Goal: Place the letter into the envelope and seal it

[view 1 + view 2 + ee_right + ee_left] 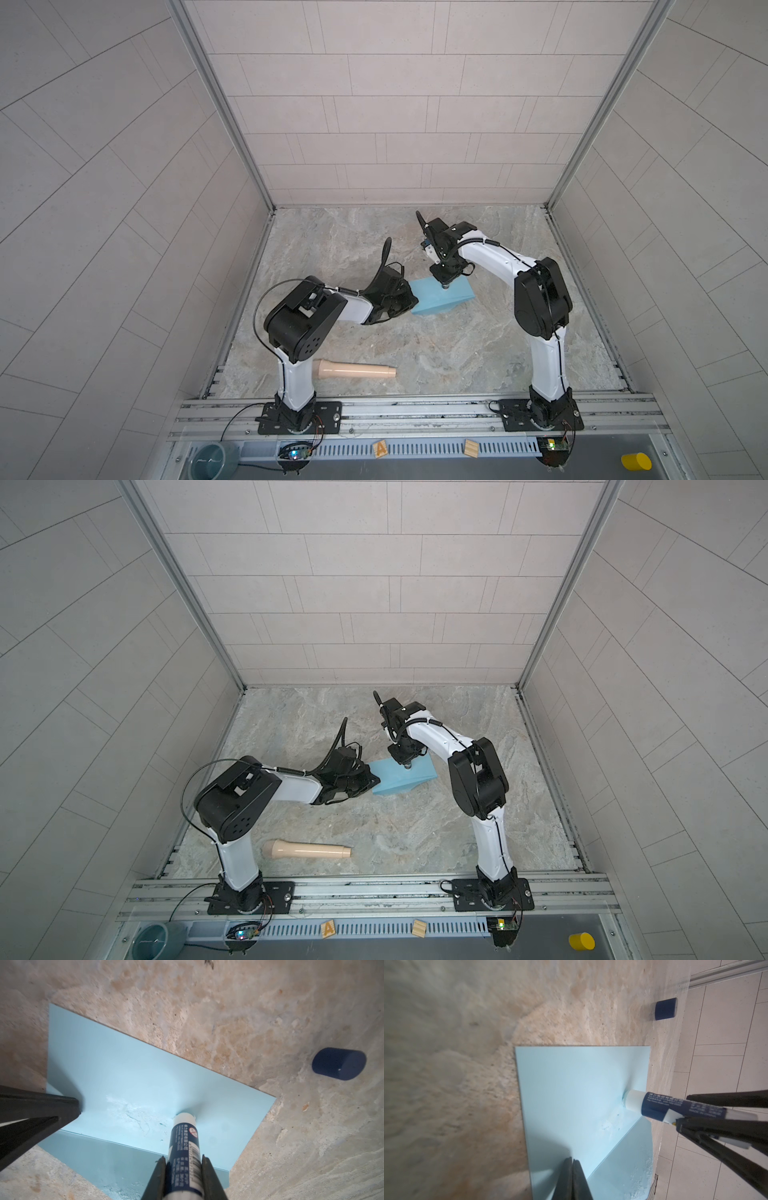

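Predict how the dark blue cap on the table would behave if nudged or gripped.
The cap stands on its flat end, so a nudge would probably slide it across the flat table or tip it over. It looks small, so likely light. Its smooth curved wall might slip from a pinch.

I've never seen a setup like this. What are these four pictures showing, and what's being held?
Two robot arms work at a stone-patterned table. Two pictures look down from overhead; two come from cameras on the arms' wrists. A light blue envelope lies flat, flap open. The left gripper, shut, presses on it. The right gripper holds a glue stick, its tip on the envelope. A dark blue cap is nearby, and a beige tube near the left arm's base.
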You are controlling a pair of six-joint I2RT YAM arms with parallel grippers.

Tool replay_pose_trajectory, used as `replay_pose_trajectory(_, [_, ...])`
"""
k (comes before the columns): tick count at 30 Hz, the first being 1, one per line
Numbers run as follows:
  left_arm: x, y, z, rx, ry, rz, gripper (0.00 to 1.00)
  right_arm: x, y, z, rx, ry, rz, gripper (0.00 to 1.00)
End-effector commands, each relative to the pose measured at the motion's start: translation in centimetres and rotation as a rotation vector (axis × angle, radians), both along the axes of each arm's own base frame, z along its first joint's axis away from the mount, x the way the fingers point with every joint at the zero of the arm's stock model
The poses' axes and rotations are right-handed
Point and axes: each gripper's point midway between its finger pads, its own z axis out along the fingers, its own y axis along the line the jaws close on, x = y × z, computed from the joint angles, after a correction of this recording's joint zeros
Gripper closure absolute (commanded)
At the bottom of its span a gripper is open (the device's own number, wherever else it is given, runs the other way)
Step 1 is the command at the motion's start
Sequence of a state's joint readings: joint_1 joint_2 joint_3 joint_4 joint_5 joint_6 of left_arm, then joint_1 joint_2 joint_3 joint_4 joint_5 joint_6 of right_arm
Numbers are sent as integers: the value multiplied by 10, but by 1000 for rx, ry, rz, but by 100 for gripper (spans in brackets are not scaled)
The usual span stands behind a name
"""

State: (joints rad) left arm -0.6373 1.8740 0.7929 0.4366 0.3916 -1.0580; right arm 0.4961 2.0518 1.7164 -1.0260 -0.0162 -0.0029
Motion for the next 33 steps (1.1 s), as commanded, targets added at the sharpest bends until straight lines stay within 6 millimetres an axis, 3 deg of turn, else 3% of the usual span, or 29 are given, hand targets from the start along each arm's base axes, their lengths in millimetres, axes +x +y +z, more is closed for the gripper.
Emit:
replay_pose_trajectory(1, [-6, 8, -16, 53, 32, 9, 95, -6, -7, 8, -13, 13, -1, 100])
replay_pose_trajectory(8, [-7, 7, -16, 50, 33, 7, 95, -3, 19, 55, 131, -100, 12, 100])
replay_pose_trajectory(12, [-7, 7, -16, 49, 34, 6, 95, -10, 32, 63, 141, -107, 46, 100])
replay_pose_trajectory(21, [-7, 7, -16, 45, 36, 7, 95, -23, 48, 35, 68, -39, 100, 100])
replay_pose_trajectory(33, [-9, 7, -16, 41, 39, 6, 95, -23, 40, 1, -22, 9, 103, 100])
